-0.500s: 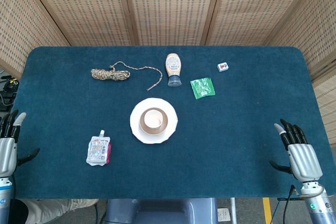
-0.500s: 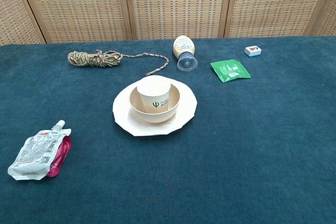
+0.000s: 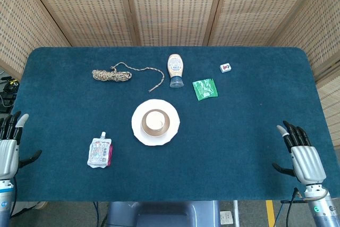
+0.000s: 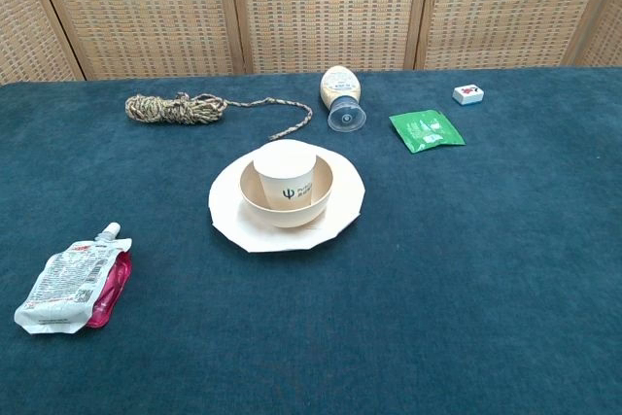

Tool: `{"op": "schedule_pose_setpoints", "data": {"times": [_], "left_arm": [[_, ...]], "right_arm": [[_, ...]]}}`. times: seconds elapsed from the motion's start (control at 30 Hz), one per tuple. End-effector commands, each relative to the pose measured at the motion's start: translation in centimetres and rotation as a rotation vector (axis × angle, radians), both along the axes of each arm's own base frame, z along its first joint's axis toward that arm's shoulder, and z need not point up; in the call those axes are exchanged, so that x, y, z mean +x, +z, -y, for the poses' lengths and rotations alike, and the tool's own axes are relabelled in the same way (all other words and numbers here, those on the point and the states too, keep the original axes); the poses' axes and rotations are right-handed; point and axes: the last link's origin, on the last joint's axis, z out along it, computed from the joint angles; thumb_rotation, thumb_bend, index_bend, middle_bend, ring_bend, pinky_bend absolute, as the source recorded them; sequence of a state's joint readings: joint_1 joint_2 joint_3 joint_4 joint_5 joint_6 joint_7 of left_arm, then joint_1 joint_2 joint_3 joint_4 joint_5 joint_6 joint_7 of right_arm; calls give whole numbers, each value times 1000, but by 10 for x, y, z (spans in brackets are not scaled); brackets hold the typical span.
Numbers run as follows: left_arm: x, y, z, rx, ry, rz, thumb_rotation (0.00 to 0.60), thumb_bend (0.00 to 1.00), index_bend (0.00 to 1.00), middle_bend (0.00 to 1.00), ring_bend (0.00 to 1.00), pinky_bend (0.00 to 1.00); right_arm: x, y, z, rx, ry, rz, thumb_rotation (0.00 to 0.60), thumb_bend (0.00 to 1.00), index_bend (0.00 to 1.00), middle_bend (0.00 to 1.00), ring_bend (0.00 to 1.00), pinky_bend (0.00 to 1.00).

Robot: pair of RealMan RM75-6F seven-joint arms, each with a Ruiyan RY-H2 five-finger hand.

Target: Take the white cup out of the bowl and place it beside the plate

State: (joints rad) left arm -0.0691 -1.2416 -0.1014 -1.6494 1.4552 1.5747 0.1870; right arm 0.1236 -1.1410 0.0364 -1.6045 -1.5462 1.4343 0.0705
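A: Blue table (image 3: 249, 131), head view: left hand (image 3: 8, 147) and right hand (image 3: 304, 155) unchanged, released, empty. White cup (image 3: 154, 121) far between them, in bowl (image 3: 145, 125) on plate (image 3: 172, 130).

B: Chest view: hands unseen; white cup (image 4: 286, 174) upright. Task unstarted.

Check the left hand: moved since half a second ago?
Yes, slightly. In the head view the left hand sits a little further right, in toward the table. It holds nothing, fingers apart.
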Motion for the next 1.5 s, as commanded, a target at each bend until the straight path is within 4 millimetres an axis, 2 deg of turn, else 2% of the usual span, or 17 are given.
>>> {"op": "schedule_pose_setpoints", "data": {"times": [0.03, 0.1, 0.23, 0.4, 0.7, 0.83, 0.97, 1.17, 1.5], "left_arm": [[5, -1, -3, -5, -14, 2, 600, 127, 0, 0, 0, 0], [10, -1, -7, -12, -30, -1, 600, 128, 0, 0, 0, 0], [30, 0, -29, -50, -75, -17, 600, 128, 0, 0, 0, 0], [66, -5, -61, -149, -136, -46, 600, 129, 0, 0, 0, 0], [118, -39, -113, -343, -176, -144, 600, 130, 6, 0, 0, 0], [139, -55, -126, -392, -200, -168, 600, 131, 26, 0, 0, 0], [159, -70, -139, -429, -216, -197, 600, 133, 119, 0, 0, 0], [185, -97, -152, -492, -235, -235, 600, 142, 187, 0, 0, 0], [219, -140, -161, -552, -229, -302, 600, 144, 183, 0, 0, 0]], "right_arm": [[0, 1, 0, -3, 3, 8, 600, 61, 0, 0, 0, 0], [0, 2, 1, -6, 2, 9, 600, 61, 0, 0, 0, 0], [-2, 4, 2, -8, -7, 18, 600, 61, 0, 0, 0, 0], [-6, 7, 4, -13, -28, 29, 600, 61, 0, 0, 0, 0], [-9, 8, 6, 2, -39, 48, 600, 61, 0, 0, 0, 0], [-12, 8, 7, 8, -49, 56, 600, 61, 0, 0, 0, 0], [-14, 9, 9, 10, -59, 67, 600, 61, 0, 0, 0, 0], [-18, 10, 12, 17, -75, 80, 600, 61, 0, 0, 0, 0], [-25, 19, 16, -2, -99, 121, 600, 61, 0, 0, 0, 0]]}}
